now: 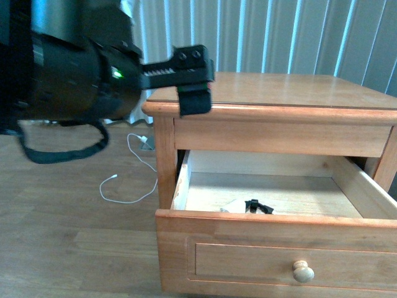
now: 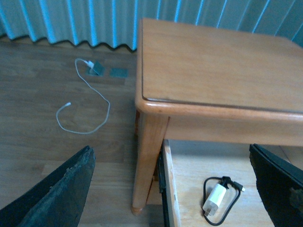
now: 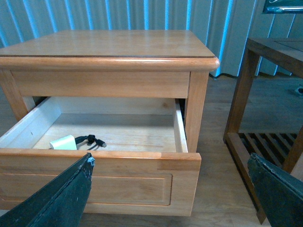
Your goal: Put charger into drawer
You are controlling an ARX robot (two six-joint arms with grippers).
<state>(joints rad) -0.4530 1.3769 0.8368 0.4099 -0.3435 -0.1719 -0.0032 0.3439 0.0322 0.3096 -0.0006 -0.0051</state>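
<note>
The drawer [image 1: 273, 254] of the honey-coloured cabinet stands pulled out, its round knob [image 1: 303, 271] facing me. The charger [image 2: 218, 199], a small white plug block with a black cord looped round it, lies on the drawer's pale floor near its left wall. It also shows in the front view as the charger [image 1: 251, 207] and in the right wrist view as the charger [image 3: 66, 142]. My left gripper [image 1: 195, 93] hovers open above the cabinet's left front corner, well above the charger. My right gripper [image 3: 170, 158] is open in front of the drawer's face [image 3: 94, 184], holding nothing.
A long white cable [image 2: 80, 113] snakes over the wooden floor left of the cabinet, near two floor plates [image 2: 110, 72]. A dark wooden slatted stand [image 3: 265, 104] is close on the cabinet's right. Striped curtains hang behind. The cabinet top [image 1: 298, 90] is bare.
</note>
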